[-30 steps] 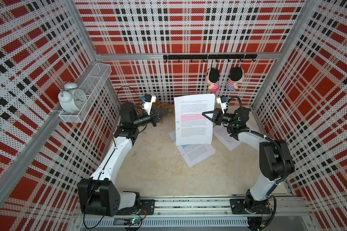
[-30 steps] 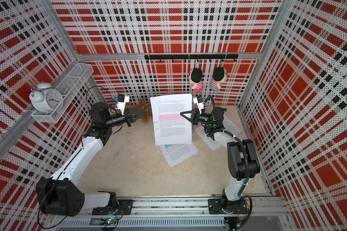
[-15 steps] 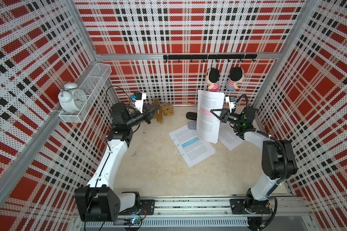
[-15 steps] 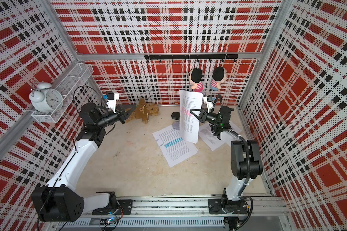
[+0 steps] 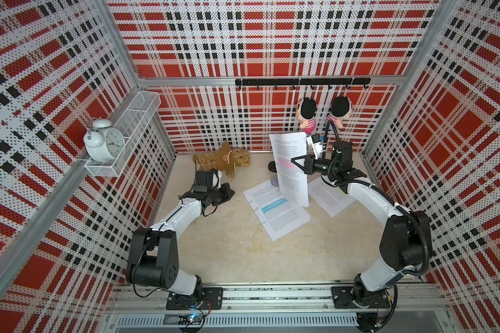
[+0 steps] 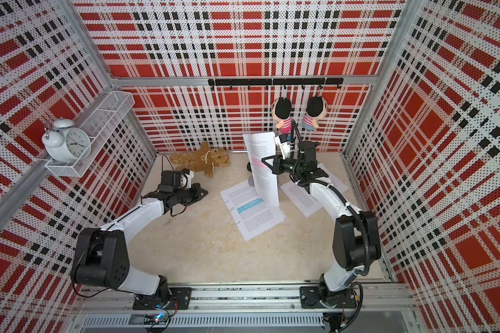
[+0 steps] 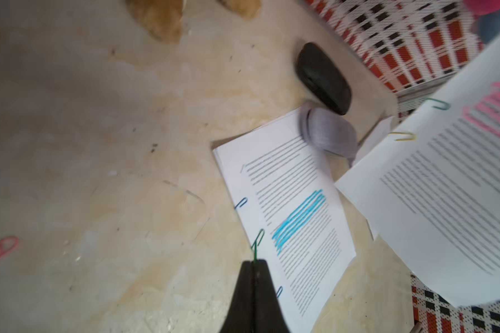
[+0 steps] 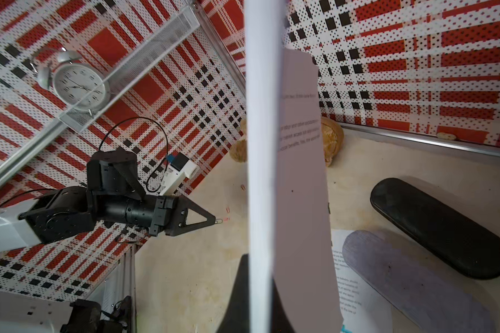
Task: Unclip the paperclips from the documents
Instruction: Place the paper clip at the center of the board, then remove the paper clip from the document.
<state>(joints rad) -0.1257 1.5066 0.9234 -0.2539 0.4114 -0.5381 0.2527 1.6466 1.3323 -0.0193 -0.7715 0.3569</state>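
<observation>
Pinching fingers [image 7: 241, 291] of left gripper [image 7: 254, 263] shut on one thin green paperclip [image 7: 258, 239], low centre of the wrist frame, clear of all paper and probably ready for dropping. Clamping right gripper [image 5: 294, 161] on the pink-banded document [image 5: 293, 187], upright at centre right in both top views, seemingly to present its clipped edge, with green clip [image 7: 439, 104] and yellow clip [image 7: 402, 136] left on.

pink document [image 5: 290, 180] upright, clipped, green paperclip [image 7: 257, 239] pinched
</observation>
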